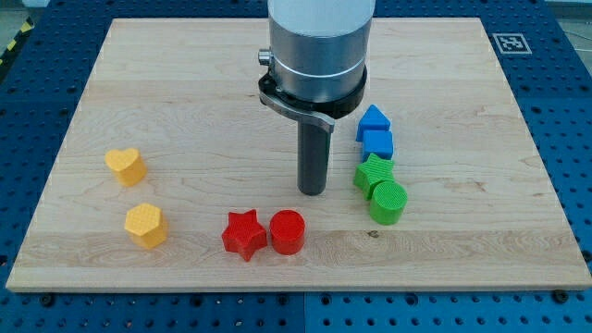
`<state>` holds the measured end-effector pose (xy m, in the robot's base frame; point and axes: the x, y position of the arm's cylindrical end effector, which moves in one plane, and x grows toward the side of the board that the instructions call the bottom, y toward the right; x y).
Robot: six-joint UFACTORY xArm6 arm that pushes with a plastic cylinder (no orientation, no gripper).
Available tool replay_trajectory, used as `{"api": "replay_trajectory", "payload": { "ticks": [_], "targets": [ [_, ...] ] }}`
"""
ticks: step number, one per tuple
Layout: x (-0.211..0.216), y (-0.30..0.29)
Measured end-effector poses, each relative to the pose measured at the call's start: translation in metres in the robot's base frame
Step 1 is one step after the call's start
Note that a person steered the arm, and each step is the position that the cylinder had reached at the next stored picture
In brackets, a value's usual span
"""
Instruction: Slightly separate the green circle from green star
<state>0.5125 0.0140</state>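
Observation:
The green circle (388, 201) sits at the view's right, touching the green star (374, 172) just above and left of it. My tip (313, 191) rests on the wooden board (185, 92), to the left of the green star, with a small gap between them. The rod rises straight up to the arm's grey body at the view's top.
A blue triangle-like block (373, 119) and a blue cube (377, 142) stand in a column above the green star. A red star (244, 233) and red circle (287, 231) lie below my tip. A yellow heart (125, 165) and yellow hexagon (145, 224) sit at the left.

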Motion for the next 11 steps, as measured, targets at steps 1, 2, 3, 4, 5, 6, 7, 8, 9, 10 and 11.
{"api": "replay_trajectory", "payload": {
  "ticks": [1, 2, 3, 4, 5, 6, 7, 8, 9, 10, 11],
  "targets": [
    [0.0, 0.008],
    [0.0, 0.013],
    [0.0, 0.017],
    [0.0, 0.026],
    [0.0, 0.038],
    [0.0, 0.05],
    [0.0, 0.059],
    [0.0, 0.059],
    [0.01, 0.055],
    [0.014, 0.055],
    [0.022, 0.056]
  ]
}}
